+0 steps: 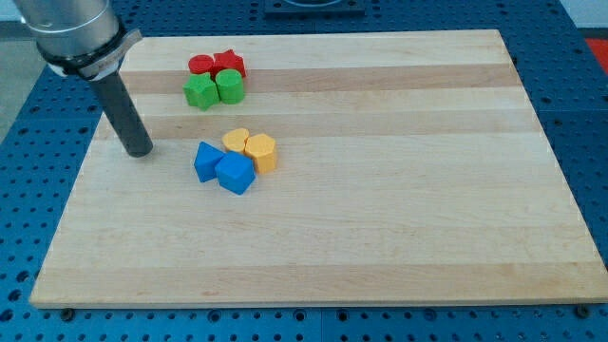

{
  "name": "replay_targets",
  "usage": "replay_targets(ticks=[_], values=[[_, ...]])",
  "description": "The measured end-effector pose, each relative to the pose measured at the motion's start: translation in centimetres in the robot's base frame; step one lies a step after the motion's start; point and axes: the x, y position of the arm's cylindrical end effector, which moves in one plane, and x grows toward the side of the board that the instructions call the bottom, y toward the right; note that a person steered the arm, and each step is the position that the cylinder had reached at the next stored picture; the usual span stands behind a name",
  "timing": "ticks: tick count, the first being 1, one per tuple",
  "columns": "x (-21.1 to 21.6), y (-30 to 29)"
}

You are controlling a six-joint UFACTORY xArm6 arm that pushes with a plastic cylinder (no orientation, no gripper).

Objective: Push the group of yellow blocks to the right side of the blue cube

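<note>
While my tip (140,150) stands left of centre, clawless, well apart, two yellow blocks (252,147) touch the blue cube (235,174) from above-right; light, rigid, likely to separate; push jointly.

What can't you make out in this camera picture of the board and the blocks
- Camera view: the arm above my tip is cut off by the top edge.
- The yellow blocks: the blue cube in front covers their lower parts; the rear one's shape is unclear.
- The red blocks: the green blocks hide their lower parts.
- The second blue block: its exact shape is unclear, partly overlapped by the cube.
</note>
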Motion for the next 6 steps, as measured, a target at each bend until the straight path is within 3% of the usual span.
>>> replay_targets(ticks=[6], values=[[-0.3, 13.0]])
